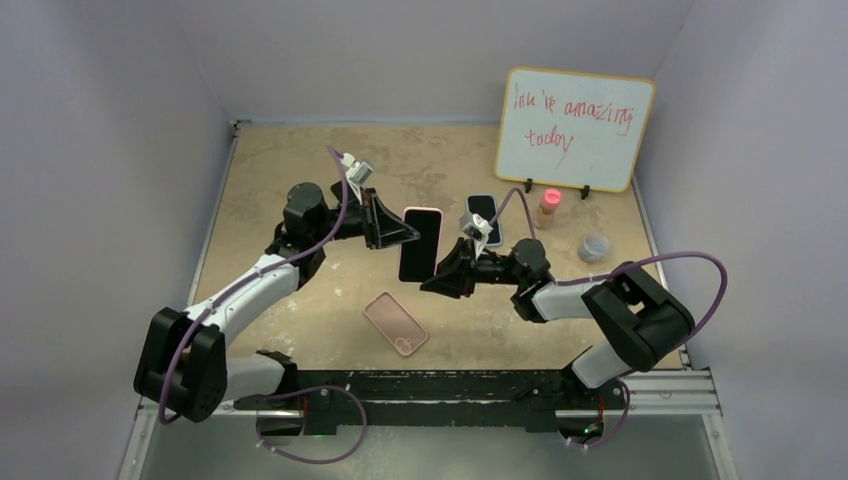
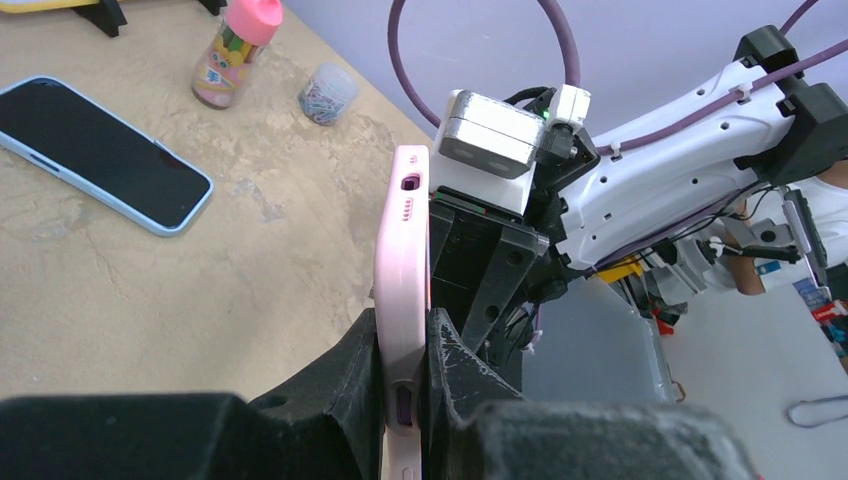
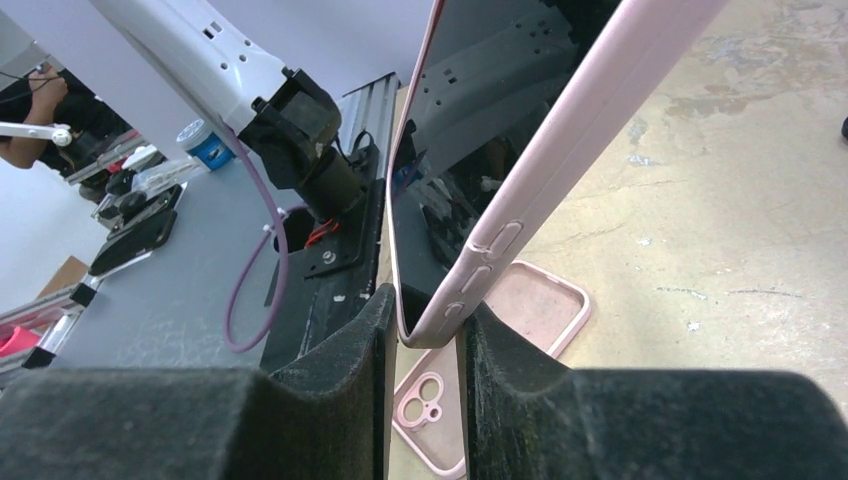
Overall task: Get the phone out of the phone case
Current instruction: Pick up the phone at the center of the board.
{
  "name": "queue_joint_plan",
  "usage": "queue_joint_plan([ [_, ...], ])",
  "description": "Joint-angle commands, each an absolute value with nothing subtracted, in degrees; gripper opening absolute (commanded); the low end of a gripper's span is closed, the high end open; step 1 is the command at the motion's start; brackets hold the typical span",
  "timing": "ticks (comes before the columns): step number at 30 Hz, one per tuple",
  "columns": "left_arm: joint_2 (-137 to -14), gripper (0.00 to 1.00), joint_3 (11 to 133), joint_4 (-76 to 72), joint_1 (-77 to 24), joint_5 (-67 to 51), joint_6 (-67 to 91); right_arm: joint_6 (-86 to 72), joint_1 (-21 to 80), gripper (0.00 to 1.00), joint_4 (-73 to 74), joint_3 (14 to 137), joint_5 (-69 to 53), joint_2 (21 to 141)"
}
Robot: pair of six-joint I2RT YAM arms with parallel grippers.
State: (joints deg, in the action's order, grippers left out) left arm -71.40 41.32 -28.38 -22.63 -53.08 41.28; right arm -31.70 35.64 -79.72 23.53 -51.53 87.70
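Observation:
A phone in a pink case (image 1: pixel 420 245) hangs in the air over the middle of the table, screen up toward the top camera. My left gripper (image 1: pixel 408 235) is shut on its left long edge; in the left wrist view the gripper (image 2: pixel 403 335) pinches the pink case (image 2: pixel 402 250) between both fingers. My right gripper (image 1: pixel 432 283) is closed on the phone's near corner; in the right wrist view the gripper (image 3: pixel 428 310) holds the corner by the side buttons, with the dark screen (image 3: pixel 480 130) and the pink case edge (image 3: pixel 600 90) rising away from it.
An empty pink case (image 1: pixel 396 323) lies on the table below the held phone, also in the right wrist view (image 3: pixel 530 300). A second phone in a blue case (image 1: pixel 485 218) lies behind. A whiteboard (image 1: pixel 573 128), a pink-capped bottle (image 1: pixel 548 208) and a small jar (image 1: pixel 594 247) stand at the back right.

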Motion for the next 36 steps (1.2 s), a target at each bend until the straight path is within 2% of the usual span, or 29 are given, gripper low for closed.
queue_joint_plan([
  [1, -72.93, 0.0, 40.64, -34.25, -22.59, -53.54, 43.95, -32.39, 35.87, 0.25, -86.14, 23.49, -52.49, 87.05],
  [7, -74.1, 0.0, 39.99, -36.06, -22.59, -54.41, 44.41, -36.44, 35.9, 0.17, -92.52, 22.43, -53.74, 88.07],
  [9, -74.77, 0.0, 39.99, -36.59, -22.59, -55.13, 44.7, -38.06, 35.88, 0.17, -95.18, 22.28, -54.38, 88.83],
  [13, -76.03, 0.0, 38.78, -42.31, -22.59, -58.28, 49.26, -39.63, 35.69, 0.27, -98.87, 21.75, -54.35, 90.19],
  [17, -75.17, 0.0, 38.97, -41.28, -22.6, -60.43, 48.85, -38.89, 35.71, 0.37, -99.27, 21.31, -54.05, 89.86],
  [22, -74.62, 0.0, 39.98, -36.6, -22.59, -61.15, 46.03, -38.39, 35.68, 0.4, -100.2, 20.83, -54.31, 89.39],
  [25, -74.98, 0.0, 40.14, -36.22, -22.59, -60.51, 45.86, -39.02, 35.69, 0.35, -101.92, 20.83, -55.1, 89.99],
  [30, -76.96, 0.0, 41.14, -32.55, -22.59, -57.06, 43.67, -40.37, 35.68, 0.15, -102.94, 21.21, -55.7, 91.08],
  [31, -77.19, 0.03, 41.78, -29.59, -22.59, -55.24, 41.91, -40.39, 35.68, 0.11, -102.53, 21.41, -55.72, 91.2],
  [34, -77.27, 0.23, 44.59, -18.58, -22.59, -47.72, 35.39, -39.6, 35.52, 0.01, -99.09, 22.21, -55.27, 91.21],
  [36, -77.17, 0.35, 46.22, -12.14, -22.59, -41.53, 31.96, -37.93, 35.42, 0.0, -94.02, 22.97, -54.18, 90.72],
])
